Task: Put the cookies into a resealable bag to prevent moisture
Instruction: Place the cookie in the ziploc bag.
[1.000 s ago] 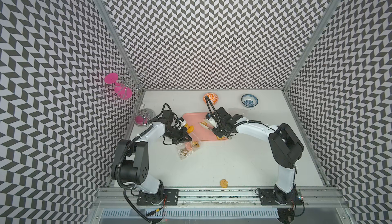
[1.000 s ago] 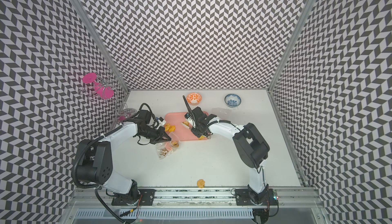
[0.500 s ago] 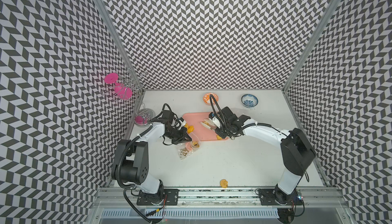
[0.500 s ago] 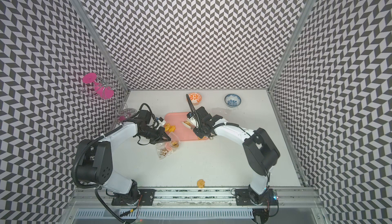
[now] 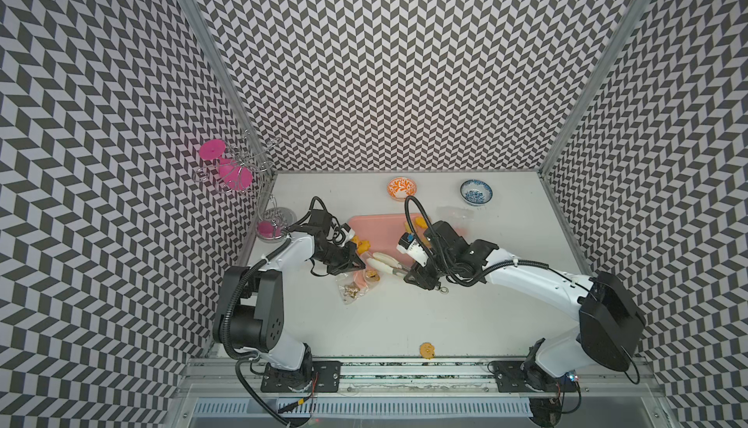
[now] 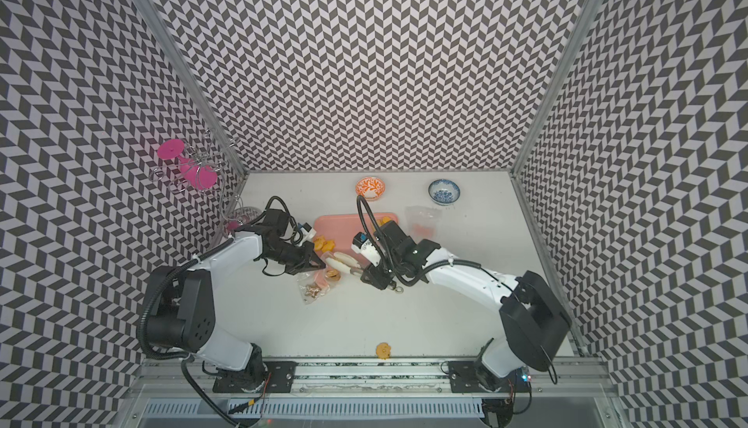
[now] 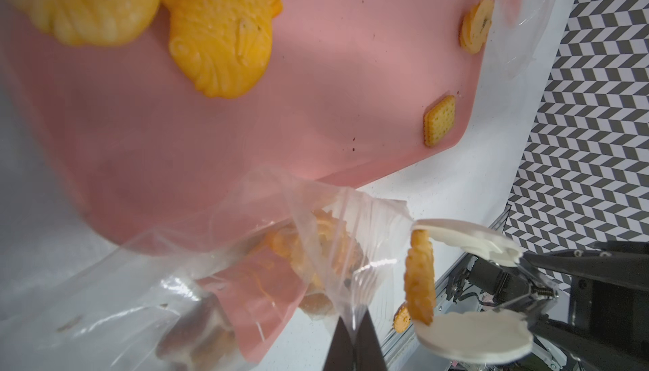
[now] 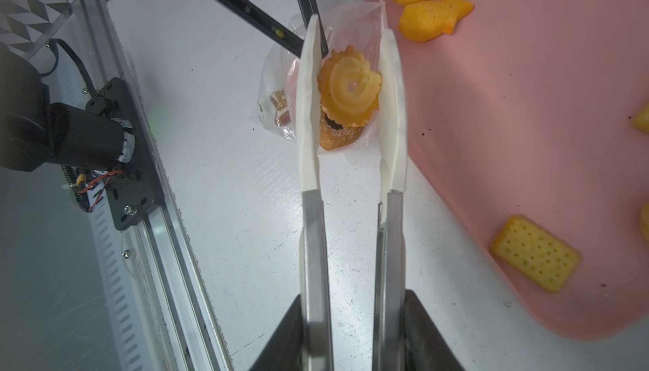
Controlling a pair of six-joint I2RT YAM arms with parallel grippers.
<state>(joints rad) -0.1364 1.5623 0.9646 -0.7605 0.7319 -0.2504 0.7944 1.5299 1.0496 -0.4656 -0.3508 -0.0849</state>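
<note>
Over the bag's [image 8: 277, 81] mouth, at the pink tray's [image 5: 380, 227] near-left corner, a flower cookie [image 8: 349, 88] is squeezed by its rim between the white tips of tongs [image 8: 310, 211]. The tongs' long axis points left and slightly far from the right pincer [image 5: 415, 277], which is closed partway around their handles. The left pincer [image 7: 353, 344], fully closed, pinches the bag's lip. The bag runs near-left from there, with cookies [image 5: 350, 290] inside. Fish cookies [image 5: 360, 245] lie on the tray, and a stray cookie [image 5: 427, 350] lies at the tabletop's [image 5: 404, 316] near edge.
</note>
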